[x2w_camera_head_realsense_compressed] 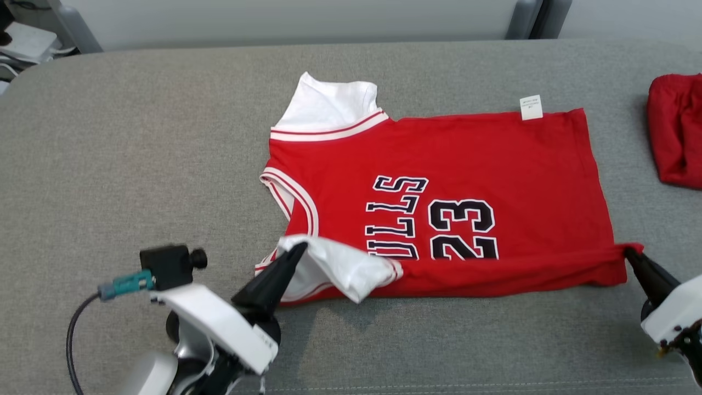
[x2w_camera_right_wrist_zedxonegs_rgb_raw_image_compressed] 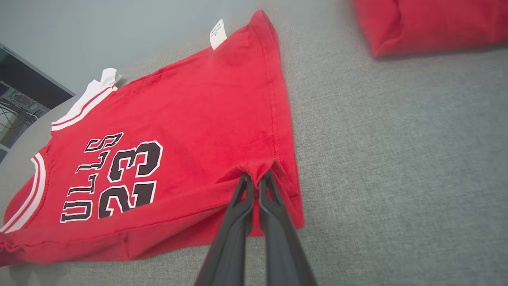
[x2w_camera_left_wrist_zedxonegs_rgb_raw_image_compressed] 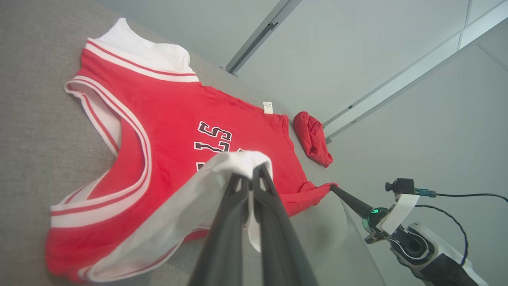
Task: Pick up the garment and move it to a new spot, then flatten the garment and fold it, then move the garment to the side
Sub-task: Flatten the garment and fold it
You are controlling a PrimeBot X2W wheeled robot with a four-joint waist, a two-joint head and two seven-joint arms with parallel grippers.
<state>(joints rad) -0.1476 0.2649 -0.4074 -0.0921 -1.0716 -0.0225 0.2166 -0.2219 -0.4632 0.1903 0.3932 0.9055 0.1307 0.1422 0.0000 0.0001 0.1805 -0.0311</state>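
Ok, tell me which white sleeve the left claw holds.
The near sleeve, folded over the jersey and pinched in the left claw; the far sleeve lies flat, untouched.

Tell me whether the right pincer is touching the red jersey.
Touching. The right wrist view shows the right pincer shut on a hem corner of the red jersey, with cloth bunched between its fingertips.

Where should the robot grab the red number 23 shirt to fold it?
By the two corners of its near long edge, coming from the robot's side: the shirt lies flat and sideways, so that edge faces the robot. The left pincer is shut on the white sleeve and the right pincer on the hem corner, probably good spots for folding it over.
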